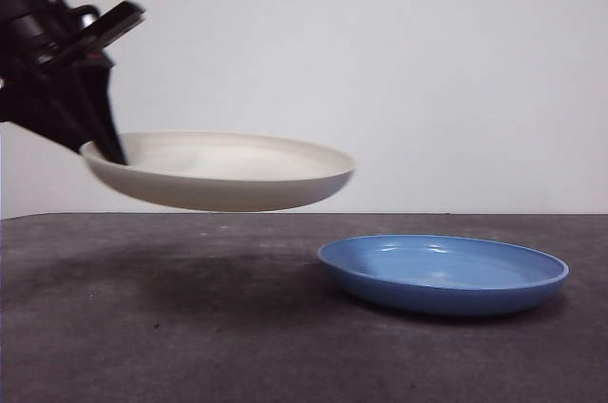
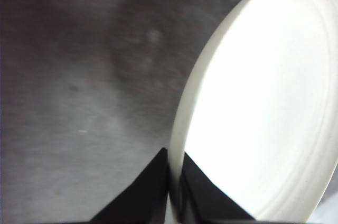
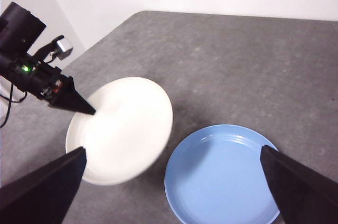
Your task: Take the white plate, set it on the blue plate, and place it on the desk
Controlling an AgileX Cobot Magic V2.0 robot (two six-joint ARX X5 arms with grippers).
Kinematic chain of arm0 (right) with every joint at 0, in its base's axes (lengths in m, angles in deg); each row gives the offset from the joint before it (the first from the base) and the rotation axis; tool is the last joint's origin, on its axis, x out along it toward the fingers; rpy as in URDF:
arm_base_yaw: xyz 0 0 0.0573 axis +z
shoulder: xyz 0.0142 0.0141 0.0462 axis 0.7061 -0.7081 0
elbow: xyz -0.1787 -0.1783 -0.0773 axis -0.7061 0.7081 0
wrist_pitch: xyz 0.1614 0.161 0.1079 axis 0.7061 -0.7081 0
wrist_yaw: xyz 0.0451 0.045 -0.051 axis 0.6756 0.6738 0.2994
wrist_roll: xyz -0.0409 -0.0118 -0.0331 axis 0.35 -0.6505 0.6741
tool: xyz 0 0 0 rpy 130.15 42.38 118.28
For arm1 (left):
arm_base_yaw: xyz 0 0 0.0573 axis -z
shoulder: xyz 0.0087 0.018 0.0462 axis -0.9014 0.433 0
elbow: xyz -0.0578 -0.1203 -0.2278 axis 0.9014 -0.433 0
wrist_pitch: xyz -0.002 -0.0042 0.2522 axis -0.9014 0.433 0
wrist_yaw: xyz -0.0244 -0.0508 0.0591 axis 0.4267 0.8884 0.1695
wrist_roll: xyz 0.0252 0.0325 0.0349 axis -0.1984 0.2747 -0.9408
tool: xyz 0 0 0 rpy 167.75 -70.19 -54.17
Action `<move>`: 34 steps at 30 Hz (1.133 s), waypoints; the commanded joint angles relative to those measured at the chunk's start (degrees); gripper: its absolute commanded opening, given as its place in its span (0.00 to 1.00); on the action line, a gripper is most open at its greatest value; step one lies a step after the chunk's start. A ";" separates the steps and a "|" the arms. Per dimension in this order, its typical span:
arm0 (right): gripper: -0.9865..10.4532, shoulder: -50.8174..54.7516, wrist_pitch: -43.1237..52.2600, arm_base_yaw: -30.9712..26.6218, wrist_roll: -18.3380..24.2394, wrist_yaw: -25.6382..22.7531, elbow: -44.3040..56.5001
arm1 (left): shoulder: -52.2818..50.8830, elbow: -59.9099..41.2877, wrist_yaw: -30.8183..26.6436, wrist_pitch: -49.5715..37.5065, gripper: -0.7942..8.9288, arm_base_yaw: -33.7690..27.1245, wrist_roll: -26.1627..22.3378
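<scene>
Right now, white plate: your left claw (image 1: 103,148) has the white plate (image 1: 223,171) clear of the table (image 1: 190,327), held in the air to one side of the blue plate (image 1: 444,273) and not yet over it.
Left claw: jaws pinched together on the white plate's rim, one jaw inside the upturned lip and one outside, as the left wrist view shows.
Right claw: jaws (image 3: 174,192) spread wide apart, holding nothing, waiting high above both plates.
Blue plate: sitting flat on the table, nothing in it.
Handling: you should treat the white plate as stiff and probably breakable; its matte face looks less slick than the blue glaze.
Grip risk: a one-sided rim hold leaves the far edge hanging free, so expect it to want to droop or pivot in the jaws.
Setting down: judge it best lowered level and gently, centred, since the glossy blue plate may let it slide.
</scene>
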 commanded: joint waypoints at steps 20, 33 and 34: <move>0.60 -0.15 -0.79 0.15 -0.17 1.29 -2.29 | 15.74 14.08 0.24 -8.41 0.09 16.04 15.89; 0.60 -0.15 -0.76 0.61 -0.17 1.31 -2.29 | 30.36 27.17 -0.24 -4.37 0.09 20.04 16.37; 0.60 -0.15 -0.76 0.70 -0.15 1.31 -2.29 | 31.10 27.45 -0.26 -4.39 0.09 20.17 16.37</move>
